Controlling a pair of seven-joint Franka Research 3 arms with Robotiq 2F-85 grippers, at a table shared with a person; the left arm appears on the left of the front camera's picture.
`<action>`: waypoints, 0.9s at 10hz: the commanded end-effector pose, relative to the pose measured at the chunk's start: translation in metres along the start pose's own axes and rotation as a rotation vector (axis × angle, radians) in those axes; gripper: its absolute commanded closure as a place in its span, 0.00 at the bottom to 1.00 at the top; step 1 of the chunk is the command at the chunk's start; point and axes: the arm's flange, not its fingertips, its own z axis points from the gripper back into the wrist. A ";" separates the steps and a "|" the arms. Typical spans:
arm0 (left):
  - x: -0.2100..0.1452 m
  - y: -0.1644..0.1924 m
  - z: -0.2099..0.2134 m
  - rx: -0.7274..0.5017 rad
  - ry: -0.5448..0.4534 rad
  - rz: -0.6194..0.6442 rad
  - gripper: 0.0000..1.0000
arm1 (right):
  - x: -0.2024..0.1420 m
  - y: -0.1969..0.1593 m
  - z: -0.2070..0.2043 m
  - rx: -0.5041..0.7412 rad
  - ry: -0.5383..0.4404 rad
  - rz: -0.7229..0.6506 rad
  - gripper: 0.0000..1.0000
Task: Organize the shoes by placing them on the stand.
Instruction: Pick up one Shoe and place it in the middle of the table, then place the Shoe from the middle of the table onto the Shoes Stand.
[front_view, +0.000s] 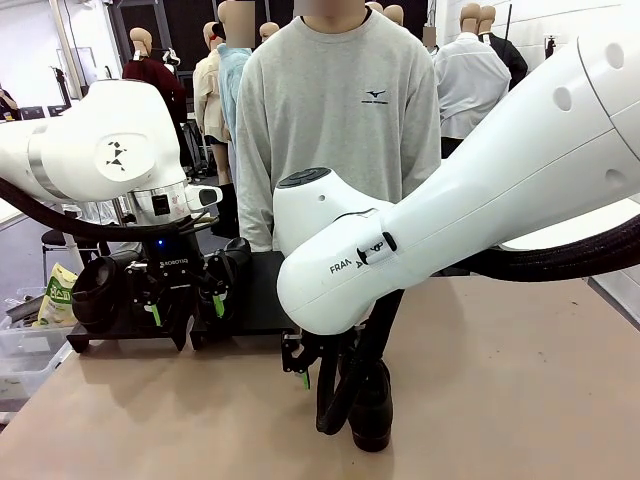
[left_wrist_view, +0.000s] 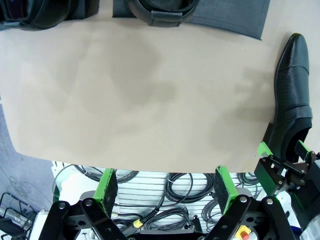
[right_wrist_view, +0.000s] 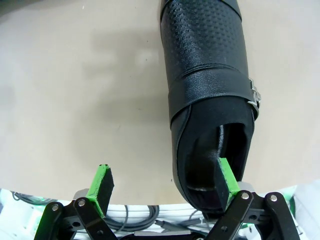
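- The right gripper (right_wrist_view: 165, 182) is being held wide open and low over the table, nothing clamped; one green pad (right_wrist_view: 226, 176) is sitting inside the heel opening of a black shoe (right_wrist_view: 210, 95) and the other pad is standing outside its wall, so the heel rim is being straddled, judged to be in readiness for a pinch on that wall.
- In the front view the same shoe (front_view: 372, 405) is being seen on the near part of the table (front_view: 520, 380), well apart from the stand, below the right gripper (front_view: 303, 368).
- The left gripper (left_wrist_view: 167, 187) is also being held wide open and empty, its fingers poised over the bare table edge; in the front view it (front_view: 187, 305) is hanging just in front of the stand, judged to be parked clear of the right arm's work.
- The stand (front_view: 135, 330) is being seen as a low dark rack at the table's far left; a shoe on the stand (front_view: 100, 295) is resting at its left end, and a second dark shoe (front_view: 235, 262) farther right, partly hidden.
- In the left wrist view two shoes are being cut off at the top edge, and the loose shoe (left_wrist_view: 294, 95) is lying at the right.
- The loose shoe is being judged as not yet placed.
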 end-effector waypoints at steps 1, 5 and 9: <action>0.000 0.001 0.001 0.003 -0.004 -0.007 0.00 | -0.001 0.000 0.000 -0.015 -0.009 -0.017 0.00; 0.000 0.001 0.001 0.003 -0.004 -0.007 0.00 | -0.001 0.000 0.000 -0.015 -0.009 -0.017 0.00; 0.000 0.001 0.001 0.003 -0.004 -0.007 0.00 | -0.001 0.000 0.000 -0.015 -0.009 -0.017 0.00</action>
